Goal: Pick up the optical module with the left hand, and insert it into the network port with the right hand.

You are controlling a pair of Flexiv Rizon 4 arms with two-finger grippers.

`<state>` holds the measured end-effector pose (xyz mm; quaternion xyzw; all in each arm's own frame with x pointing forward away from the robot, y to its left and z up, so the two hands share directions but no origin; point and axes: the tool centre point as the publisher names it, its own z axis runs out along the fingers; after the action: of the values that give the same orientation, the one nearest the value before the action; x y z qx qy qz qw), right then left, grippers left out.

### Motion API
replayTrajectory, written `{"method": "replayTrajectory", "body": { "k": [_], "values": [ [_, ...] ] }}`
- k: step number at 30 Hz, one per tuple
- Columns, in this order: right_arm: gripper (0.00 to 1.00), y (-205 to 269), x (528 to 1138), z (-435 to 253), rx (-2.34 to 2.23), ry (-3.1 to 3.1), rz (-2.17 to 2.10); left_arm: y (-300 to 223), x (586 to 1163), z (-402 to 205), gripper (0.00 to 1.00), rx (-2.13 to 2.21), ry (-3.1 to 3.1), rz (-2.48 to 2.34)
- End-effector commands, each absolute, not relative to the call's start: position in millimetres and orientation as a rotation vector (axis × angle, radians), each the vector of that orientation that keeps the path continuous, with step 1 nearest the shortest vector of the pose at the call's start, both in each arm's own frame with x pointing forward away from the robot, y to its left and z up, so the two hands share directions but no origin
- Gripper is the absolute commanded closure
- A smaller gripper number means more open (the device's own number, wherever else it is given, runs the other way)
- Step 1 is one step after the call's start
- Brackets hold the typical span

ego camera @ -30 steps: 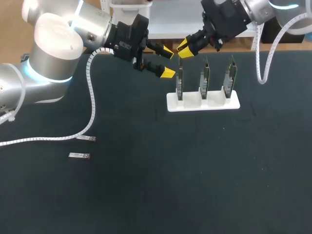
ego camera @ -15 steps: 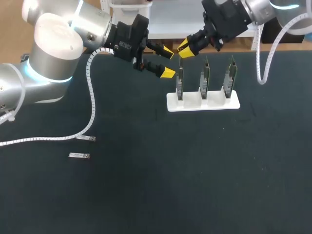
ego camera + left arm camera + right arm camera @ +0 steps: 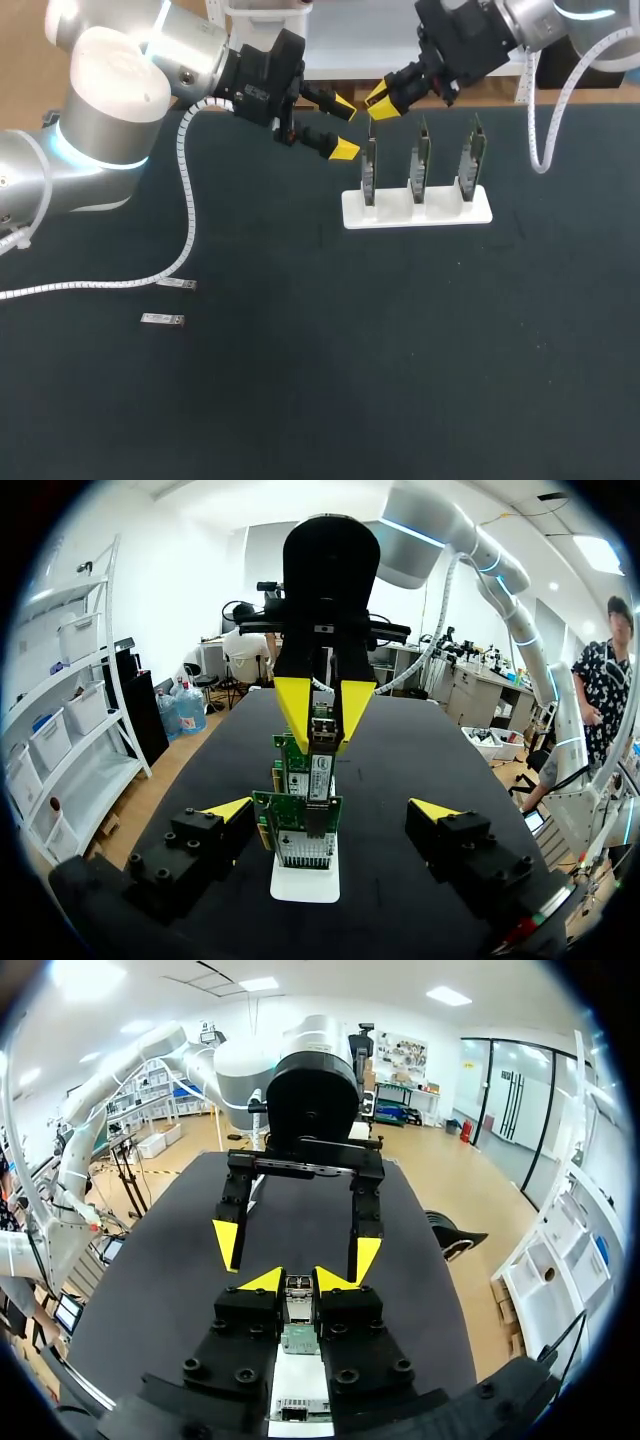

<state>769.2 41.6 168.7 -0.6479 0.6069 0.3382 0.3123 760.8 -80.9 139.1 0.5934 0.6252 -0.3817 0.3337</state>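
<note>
Half done, seemingly: right gripper (image 3: 383,98) pinched the optical module (image 3: 322,730); left gripper (image 3: 342,127), at its eight o'clock, gaped empty; aligning with the network port (image 3: 369,155) came next.

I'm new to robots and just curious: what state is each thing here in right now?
left gripper: open, empty
right gripper: shut on the optical module
network cards: three, upright in the white stand
spare modules: two, lying flat on the table

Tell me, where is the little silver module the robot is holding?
The module is pinched in the right gripper, in the head view's upper middle, just above the leftmost green card in the white stand, near the open left gripper.
</note>
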Motion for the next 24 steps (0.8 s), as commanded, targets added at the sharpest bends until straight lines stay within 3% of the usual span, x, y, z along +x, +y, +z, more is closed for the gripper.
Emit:
{"method": "replayTrajectory", "body": {
  "k": [1, 24],
  "values": [
    [1.00, 42.0, 768.3, 168.1, -1.705, 1.601, 0.893, -81.9, 762.5, 139.5, 0.00, 1.553, 1.637, -0.997],
    [1.00, 41.7, 768.4, 160.4, -1.693, 1.628, 0.900, -81.9, 762.5, 139.5, 0.00, 1.553, 1.637, -0.997]
  ]
}}
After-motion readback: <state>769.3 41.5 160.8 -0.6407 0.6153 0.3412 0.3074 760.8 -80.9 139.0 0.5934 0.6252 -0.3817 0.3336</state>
